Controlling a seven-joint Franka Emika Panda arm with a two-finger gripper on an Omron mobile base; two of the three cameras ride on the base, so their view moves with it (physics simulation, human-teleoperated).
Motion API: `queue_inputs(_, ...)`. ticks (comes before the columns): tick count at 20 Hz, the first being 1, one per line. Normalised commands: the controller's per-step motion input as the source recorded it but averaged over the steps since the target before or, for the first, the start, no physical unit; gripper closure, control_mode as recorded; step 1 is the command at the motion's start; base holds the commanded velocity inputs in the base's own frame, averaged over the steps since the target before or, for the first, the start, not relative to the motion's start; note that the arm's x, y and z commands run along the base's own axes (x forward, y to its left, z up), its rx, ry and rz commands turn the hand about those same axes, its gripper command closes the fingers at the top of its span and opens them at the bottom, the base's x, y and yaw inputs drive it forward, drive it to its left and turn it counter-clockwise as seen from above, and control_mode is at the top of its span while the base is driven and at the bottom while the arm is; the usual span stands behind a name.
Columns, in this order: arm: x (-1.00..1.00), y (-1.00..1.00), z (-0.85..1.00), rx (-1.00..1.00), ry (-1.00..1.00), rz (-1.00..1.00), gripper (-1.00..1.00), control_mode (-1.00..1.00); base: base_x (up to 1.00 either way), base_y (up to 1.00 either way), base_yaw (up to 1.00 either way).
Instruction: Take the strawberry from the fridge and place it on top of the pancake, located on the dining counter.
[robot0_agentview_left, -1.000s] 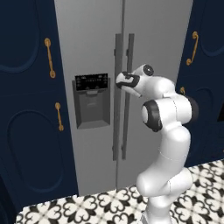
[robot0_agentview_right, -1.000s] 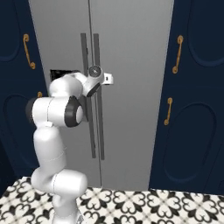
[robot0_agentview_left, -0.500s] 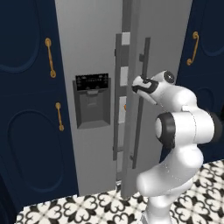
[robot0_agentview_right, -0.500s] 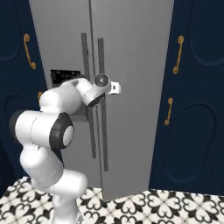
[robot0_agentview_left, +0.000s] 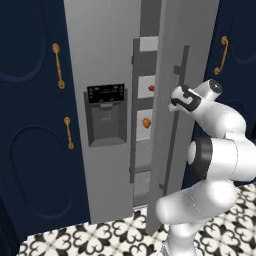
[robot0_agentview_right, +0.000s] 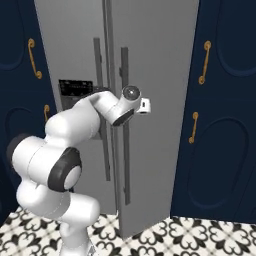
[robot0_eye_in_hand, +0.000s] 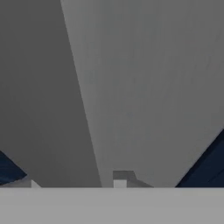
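Claw (robot0_agentview_left: 176, 101) at the door handle, strawberry (robot0_agentview_left: 151, 89) inside fridge (robot0_agentview_left: 105, 60).

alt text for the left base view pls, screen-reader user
The fridge's right door stands partly open, the white arm's gripper at its long vertical handle. Through the gap, grey shelves show a tiny red strawberry above a slightly larger orange fruit. Navy cabinets with gold handles flank the fridge, above a patterned tile floor.
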Motion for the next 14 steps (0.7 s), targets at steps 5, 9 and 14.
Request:
queue_inputs(5, -0.47, -0.93, -0.02, 0.1, -0.02, 0.03, 1.0, -1.0, 0.0, 0.0, 0.0)
queue_inputs(9, -0.52, -0.8, 0.0, 0.09, -0.02, 0.08, -1.0, -1.0, 0.0, 0.0, 0.0)
queue_inputs(14, -0.07, -0.32, 0.0, 0.02, 0.0, 0.07, -1.0, -1.0, 0.0, 0.0, 0.0)
